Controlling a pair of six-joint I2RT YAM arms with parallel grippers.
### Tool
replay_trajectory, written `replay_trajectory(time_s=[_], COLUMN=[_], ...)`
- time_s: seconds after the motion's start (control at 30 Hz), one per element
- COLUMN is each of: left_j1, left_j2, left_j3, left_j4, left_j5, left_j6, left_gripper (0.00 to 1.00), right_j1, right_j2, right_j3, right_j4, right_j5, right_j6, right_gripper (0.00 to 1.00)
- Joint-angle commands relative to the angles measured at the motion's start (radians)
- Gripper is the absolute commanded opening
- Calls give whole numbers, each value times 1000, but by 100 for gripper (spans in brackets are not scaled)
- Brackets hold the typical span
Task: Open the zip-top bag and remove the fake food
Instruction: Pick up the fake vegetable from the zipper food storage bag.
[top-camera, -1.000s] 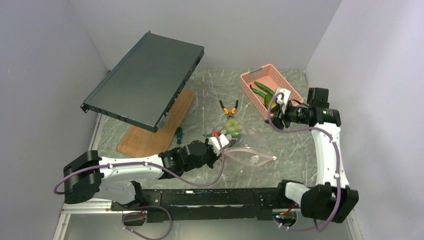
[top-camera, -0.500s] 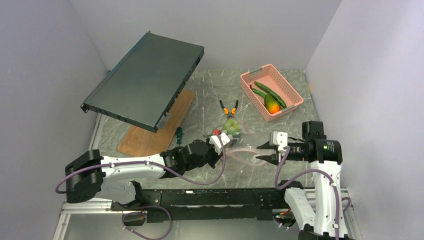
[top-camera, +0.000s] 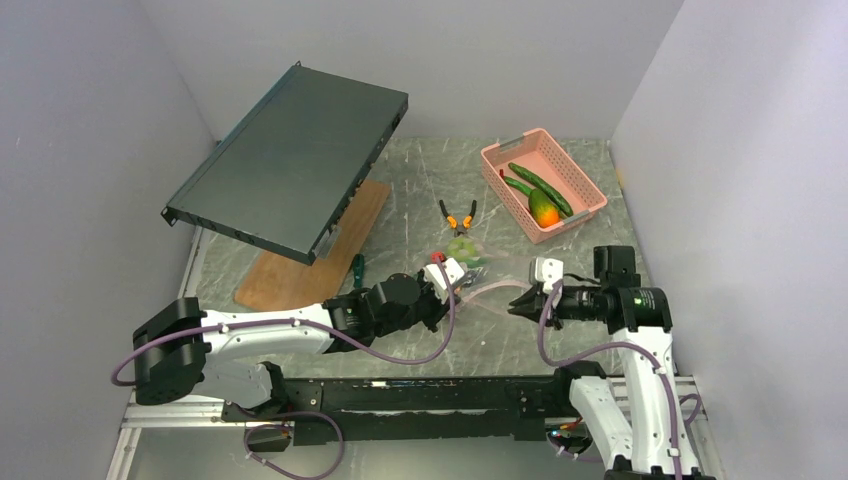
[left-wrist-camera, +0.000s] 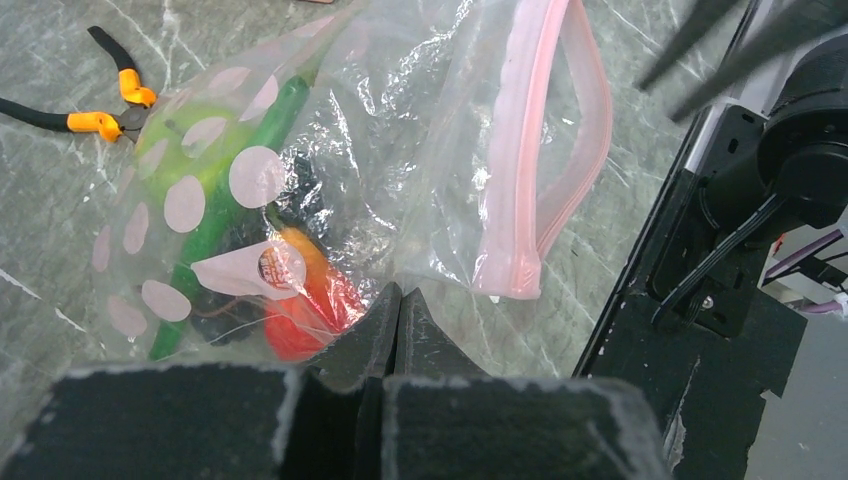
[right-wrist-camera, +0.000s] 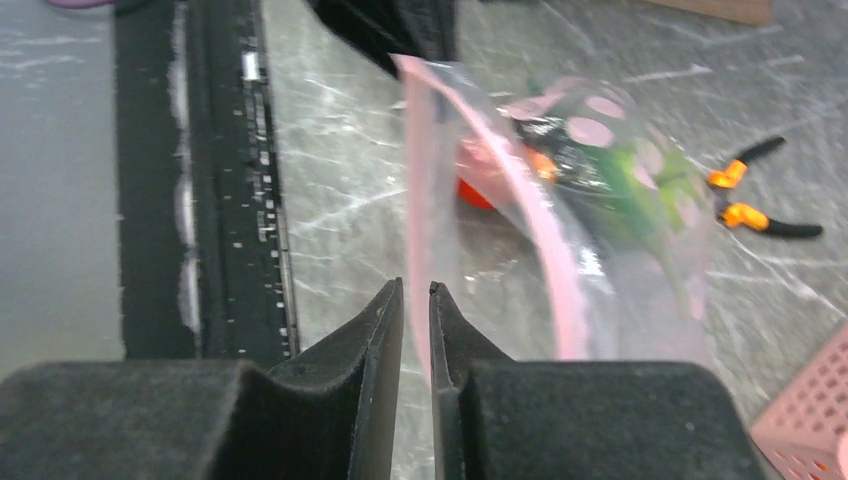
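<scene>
Fingers of the left gripper (left-wrist-camera: 397, 300) were pressed together on a near fold of the zip-top bag (left-wrist-camera: 410, 130), those of the right gripper (right-wrist-camera: 417, 292) pinched its pink zip strip through a thin gap, and the bag lay mid-table (top-camera: 420, 170) between the arms, the fake food (left-wrist-camera: 215, 215) inside it.

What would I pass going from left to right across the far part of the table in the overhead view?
dark flat case → orange-handled pliers → pink basket
</scene>
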Motion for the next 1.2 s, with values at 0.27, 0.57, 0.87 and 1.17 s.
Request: replay_trajectory(time_s=[0.27, 0.57, 0.87, 1.17], left_j1=[1, 1, 1, 1], left_j2=[-5, 22, 76, 68], left_j3=[47, 75, 124, 115], left_j4=[44, 64, 71, 66], left_j5=[59, 91, 149, 122], left_j6=[-8, -4, -16, -23], left_gripper=[0, 0, 0, 14], right_j1=[11, 52, 71, 49], right_j2=[54, 87, 206, 302], right_j3=[-94, -140, -128, -125], right_j4=[559, 742, 867, 965], right_j5=[186, 295, 258, 287], right_j6=[470, 619, 785, 955], right_gripper=[16, 19, 29, 32])
